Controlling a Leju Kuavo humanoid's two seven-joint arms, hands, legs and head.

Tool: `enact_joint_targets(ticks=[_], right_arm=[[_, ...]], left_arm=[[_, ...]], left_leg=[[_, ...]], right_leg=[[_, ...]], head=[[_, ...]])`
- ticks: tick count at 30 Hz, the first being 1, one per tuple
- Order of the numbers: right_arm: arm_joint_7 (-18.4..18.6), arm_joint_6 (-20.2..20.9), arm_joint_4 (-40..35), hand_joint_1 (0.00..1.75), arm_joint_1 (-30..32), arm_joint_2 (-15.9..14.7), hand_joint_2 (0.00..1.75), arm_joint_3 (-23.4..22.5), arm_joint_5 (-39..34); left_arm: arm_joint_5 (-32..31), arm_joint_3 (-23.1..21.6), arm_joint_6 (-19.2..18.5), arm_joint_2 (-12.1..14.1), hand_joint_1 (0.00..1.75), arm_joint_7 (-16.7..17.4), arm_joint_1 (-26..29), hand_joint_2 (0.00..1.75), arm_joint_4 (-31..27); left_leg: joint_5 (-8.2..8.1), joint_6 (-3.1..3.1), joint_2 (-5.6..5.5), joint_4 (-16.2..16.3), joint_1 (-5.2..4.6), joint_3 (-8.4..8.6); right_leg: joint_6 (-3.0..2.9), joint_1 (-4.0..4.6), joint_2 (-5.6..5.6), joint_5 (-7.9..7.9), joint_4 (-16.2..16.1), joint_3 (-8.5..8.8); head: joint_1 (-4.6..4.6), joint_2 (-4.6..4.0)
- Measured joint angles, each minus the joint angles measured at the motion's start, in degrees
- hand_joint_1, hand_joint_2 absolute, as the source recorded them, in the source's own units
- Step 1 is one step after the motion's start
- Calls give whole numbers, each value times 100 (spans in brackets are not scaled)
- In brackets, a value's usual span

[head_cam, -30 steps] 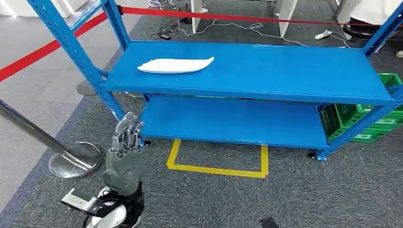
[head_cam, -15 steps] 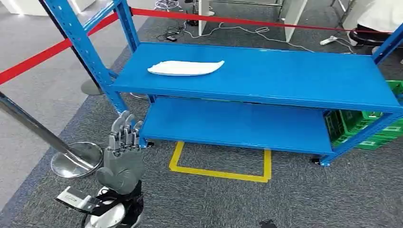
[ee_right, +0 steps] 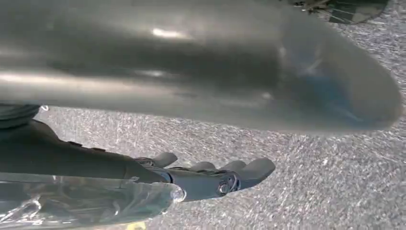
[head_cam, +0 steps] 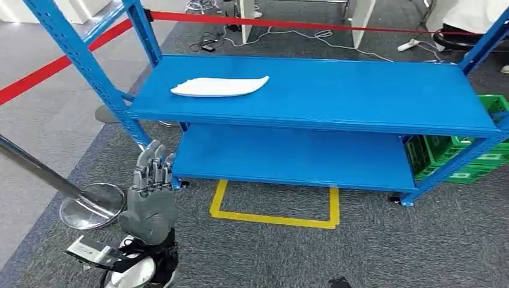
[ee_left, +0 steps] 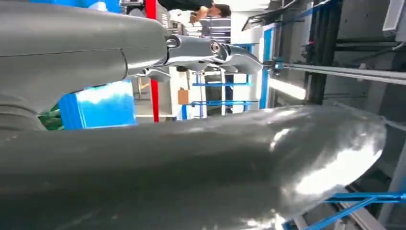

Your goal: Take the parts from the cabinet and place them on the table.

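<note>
The left hand hangs low at the rack's left front post, fingers straight, held side by side and holding nothing. The white part lies ahead and to its right on the top shelf, well apart, long axis across the shelf, pointed end rightward. The right hand hangs over the carpet with fingers extended and nothing in them; judging by this, the left is nearer.

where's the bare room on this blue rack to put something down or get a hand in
The top shelf is bare from the white part to the right-hand post. The lower shelf looks bare along its visible width, though headroom is low. Green crates crowd the right end. The left hand hangs low, before the left-hand post.
</note>
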Motion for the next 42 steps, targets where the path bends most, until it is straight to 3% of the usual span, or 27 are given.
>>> enact_joint_targets(ticks=[3,5,6,8,9,10,12,13,14,15,16,18,20,21,24,25,26,27,29,30,31,34,36,39,40,41,42], right_arm=[[0,0,0,0,10,0,0,0,4],[-13,0,0,0,-5,0,0,2,13],[-18,2,0,0,-14,0,0,2,15],[-26,7,0,0,7,-2,0,2,15],[-26,7,0,0,29,-2,0,0,15],[-26,7,0,0,46,-2,0,0,15],[-26,7,0,0,39,-2,0,0,13],[-26,2,0,0,27,-2,0,0,13],[-26,0,0,0,25,-2,0,0,13],[-26,0,0,0,21,-2,0,2,13],[-26,0,0,0,4,-4,0,2,13],[-22,-2,0,0,20,-4,0,0,7],[-24,-4,0,0,30,-2,0,0,13],[-26,-4,0,0,14,-4,0,0,15],[-26,-4,0,0,1,-4,0,0,15],[-24,-4,0,0,8,-4,0,0,15],[-24,-4,0,0,11,-4,0,0,15],[-24,-4,0,0,11,-4,0,0,17],[-24,-4,0,0,10,-4,0,0,17],[-24,-4,0,0,8,-4,0,0,18],[-24,-4,0,0,4,-4,0,0,18],[-24,-4,0,0,11,-4,0,0,17],[-24,-4,0,0,9,-4,0,0,20],[-24,-4,0,0,10,-4,0,0,22],[-24,-2,0,0,15,-6,0,0,24],[-24,2,0,0,19,-4,0,0,28],[-26,9,0,0,22,-4,0,0,37]], left_arm=[[-17,11,9,-2,0,0,10,0,-7],[2,13,-83,-20,0,0,17,0,-61],[30,18,-120,-20,0,0,20,0,-83],[52,50,-164,-26,0,0,30,0,-85],[52,61,-182,-28,0,0,35,0,-85],[52,81,-195,-31,0,0,44,0,-85],[57,96,-190,-33,0,0,57,0,-85],[74,98,-177,-37,0,0,57,0,-83],[96,105,-160,-41,0,0,61,0,-83],[105,120,-136,-44,0,0,61,0,-83],[107,136,-131,-44,0,0,64,0,-83],[103,136,-120,-44,0,0,65,0,-83],[99,136,-114,-44,0,0,63,0,-85],[96,136,-103,-44,0,0,58,0,-85],[90,138,-57,-33,0,0,59,0,-83],[101,140,-53,-33,0,0,60,0,-79],[107,140,-53,-33,0,0,60,0,-76],[107,142,-53,-33,0,0,60,0,-76],[107,138,-37,-33,0,0,59,0,-76],[107,138,-37,-31,0,0,57,0,-76],[107,135,-37,-33,0,0,47,0,-76],[114,138,-22,-39,0,0,58,0,-74],[124,136,-22,-46,0,0,57,0,-74],[129,138,-20,-46,0,0,58,0,-74],[103,138,-28,-46,0,0,58,0,-76],[26,140,-68,-46,0,0,62,0,-85],[-42,135,-134,-46,0,0,70,0,-105]], left_leg=[[1,76,-27,28,-20,-40],[-80,162,-41,-30,24,21],[-130,219,-37,-30,22,46],[-189,251,-25,-29,9,121],[-185,244,-19,-24,6,171],[-207,234,-13,-23,5,234],[-259,214,-31,-20,9,362],[-310,191,-41,-19,15,438],[-365,162,-43,-20,13,480],[-403,109,-53,-1,-32,486],[-401,88,-56,2,-29,462],[-395,60,-46,-59,-21,474],[-494,-18,-33,-14,-20,497],[-632,-44,-24,238,-25,370],[-1108,-78,-23,1529,-13,-406],[-1072,-78,-22,1716,-13,-572],[-894,-73,-22,1620,-12,-580],[-625,-63,-22,1344,-11,-488],[-50,-43,-11,418,-9,-97],[-21,-35,5,185,-10,-6],[-106,12,-13,26,-7,63],[-109,103,-37,37,-28,43],[-94,169,-31,10,17,87],[-112,221,-21,12,9,101],[-177,231,-33,10,8,108],[-225,258,-55,10,7,129],[-265,251,-56,10,7,188]], right_leg=[[89,-17,-35,23,-75,24],[152,-25,-54,-68,64,-44],[167,-28,-53,-206,390,-212],[192,-33,-53,-534,1356,-732],[204,-32,-52,-620,1716,-946],[206,-33,-53,-549,1819,-1049],[192,-35,-53,-42,1234,-846],[181,-36,-55,315,657,-618],[165,-35,-61,516,211,-462],[151,-9,-55,407,142,-354],[86,-15,-52,339,69,-328],[30,5,-36,315,70,-360],[-41,-41,-39,303,7,-291],[-77,-47,-42,283,-7,-262],[-126,-44,-52,244,-7,-246],[-122,-45,-51,231,-7,-235],[-125,-45,-45,218,-7,-214],[-116,-47,-39,203,-7,-188],[-68,-57,-16,171,-7,-126],[-43,-35,-12,157,-2,-124],[4,-4,1,130,30,-155],[87,-15,-23,140,-60,-113],[145,-20,-42,22,95,-168],[191,-25,-48,-605,1364,-766],[195,-25,-49,-683,1682,-942],[193,-25,-49,-589,1747,-1010],[184,-25,-50,-349,1518,-901]], head=[[31,0],[53,0],[90,0],[88,0],[90,0],[88,0],[87,0],[94,0],[94,0],[96,0],[88,0],[53,0],[53,0],[4,0],[4,0],[4,0],[2,0],[4,0],[2,0],[-2,0],[-9,0],[31,0],[54,0],[81,0],[79,0],[83,0],[83,0]])
